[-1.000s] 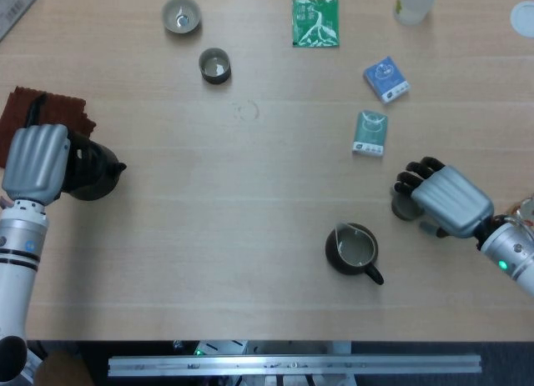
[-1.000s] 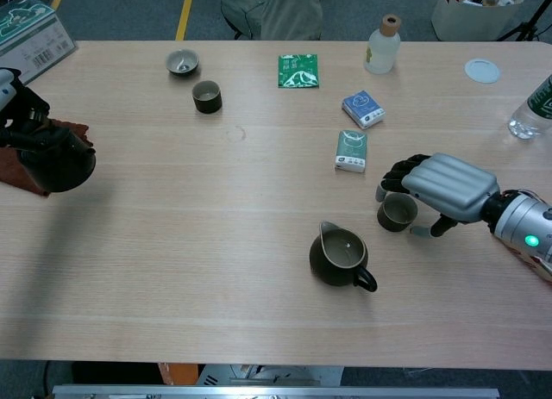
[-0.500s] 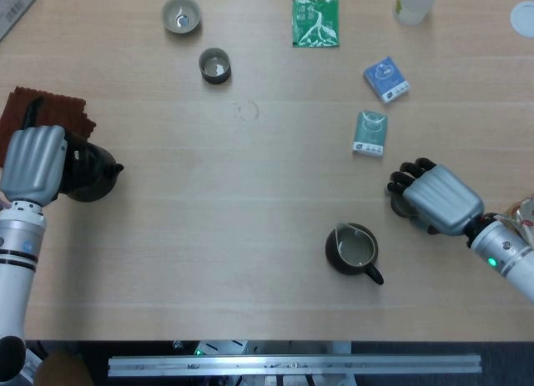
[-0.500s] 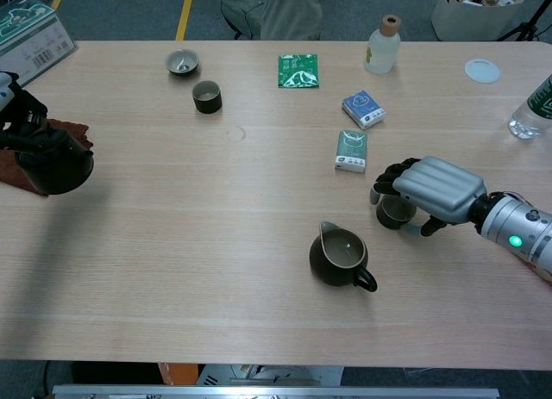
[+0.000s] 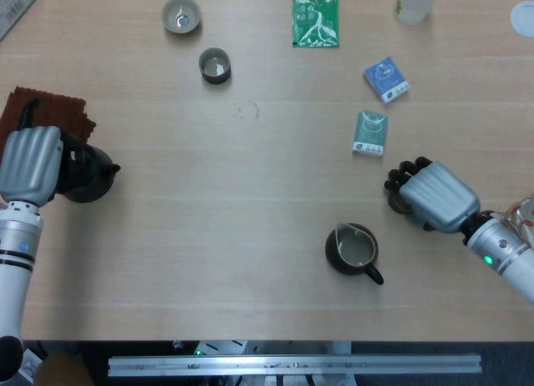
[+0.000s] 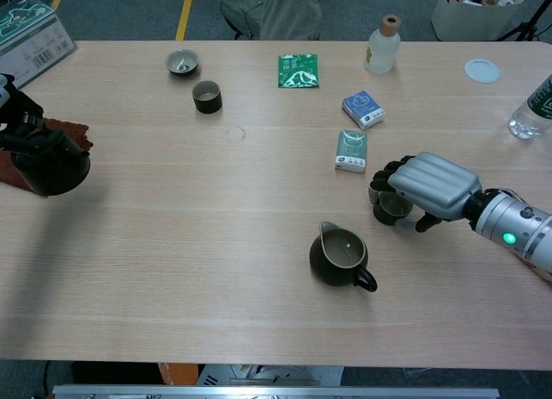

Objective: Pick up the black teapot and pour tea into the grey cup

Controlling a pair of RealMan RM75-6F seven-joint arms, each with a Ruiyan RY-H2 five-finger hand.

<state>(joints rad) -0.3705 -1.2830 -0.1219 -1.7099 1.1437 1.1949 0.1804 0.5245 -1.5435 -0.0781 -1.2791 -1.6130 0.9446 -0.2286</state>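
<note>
One teapot [image 5: 83, 173], three cups. Your left hand [image 5: 32, 165] grips the teapot (spout rightward). Your right hand [image 6: 429, 185] wraps the near cup [image 6: 392, 208].

The black teapot [image 5: 86, 172] is held upright above the table's nine o'clock edge, spout pointing toward three o'clock, partly over a brown cloth. The grey cup [image 6: 393, 208], small and round, stands upright toward four o'clock.

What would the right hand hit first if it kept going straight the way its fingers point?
The right hand grips the grey cup, fingers aimed up-left. Continuing that way, it would probably meet the teal packet first, then the small dark cup far beyond it, though depth is hard to judge.
</note>
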